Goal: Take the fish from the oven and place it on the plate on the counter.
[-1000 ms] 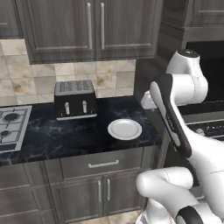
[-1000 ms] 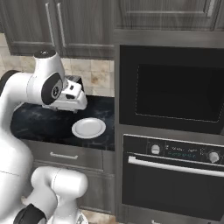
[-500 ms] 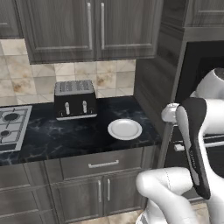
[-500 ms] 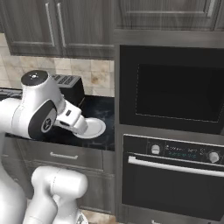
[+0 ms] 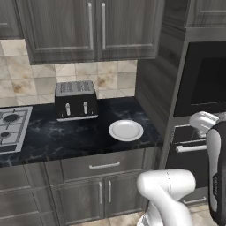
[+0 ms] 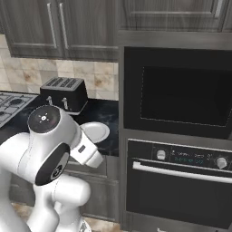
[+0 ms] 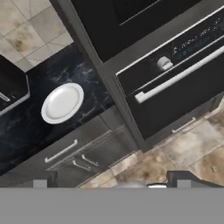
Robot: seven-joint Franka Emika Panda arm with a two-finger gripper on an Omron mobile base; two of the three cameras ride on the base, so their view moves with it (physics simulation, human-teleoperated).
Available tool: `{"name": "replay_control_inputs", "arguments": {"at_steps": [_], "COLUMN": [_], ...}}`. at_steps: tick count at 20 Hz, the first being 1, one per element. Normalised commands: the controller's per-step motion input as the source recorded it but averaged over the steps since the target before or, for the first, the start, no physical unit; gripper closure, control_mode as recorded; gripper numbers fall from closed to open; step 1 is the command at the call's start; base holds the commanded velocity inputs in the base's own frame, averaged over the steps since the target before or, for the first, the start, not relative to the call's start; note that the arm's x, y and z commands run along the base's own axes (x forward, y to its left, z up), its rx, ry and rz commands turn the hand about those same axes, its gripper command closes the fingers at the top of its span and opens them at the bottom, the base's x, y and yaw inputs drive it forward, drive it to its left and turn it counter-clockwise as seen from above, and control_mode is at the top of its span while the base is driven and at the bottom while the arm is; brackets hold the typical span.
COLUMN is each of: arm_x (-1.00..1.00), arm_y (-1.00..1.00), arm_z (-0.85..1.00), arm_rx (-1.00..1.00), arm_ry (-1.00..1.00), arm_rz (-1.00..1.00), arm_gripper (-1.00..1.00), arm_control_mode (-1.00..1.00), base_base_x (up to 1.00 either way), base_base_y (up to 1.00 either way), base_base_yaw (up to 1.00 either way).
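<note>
Oven (image 6: pixel 179 181) door closed, its display text too small to read, plate (image 5: pixel 126 130) bare on counter (image 5: pixel 66 137), fingers (image 7: pixel 40 183) spread wide

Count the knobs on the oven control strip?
2. Left knob sits at the left end of the oven control strip, right knob at the right end, display between them. The hand view shows only the left one; none look hidden.
</note>
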Motion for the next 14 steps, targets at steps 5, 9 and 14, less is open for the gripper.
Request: {"name": "replay_control_inputs", "arguments": {"at_steps": [5, 9, 14], "arm_x": [0.00, 0.00, -0.01], "arm_y": [-0.33, -0.35, -0.28], "arm_z": [-0.02, -0.06, -0.12], "arm_rx": [0.06, 0.14, 0.18], "arm_ry": [-0.06, 0.00, -0.10], "arm_rz": [-0.23, -0.13, -0.05], "arm_gripper": [-1.00, -1.00, -1.00], "arm_control_mode": [-1.00, -1.00, -1.00], "base_base_x": [0.00, 0.00, 0.00], "base_base_y": [0.00, 0.00, 0.00], "base_base_yaw": [0.00, 0.00, 0.00]}}
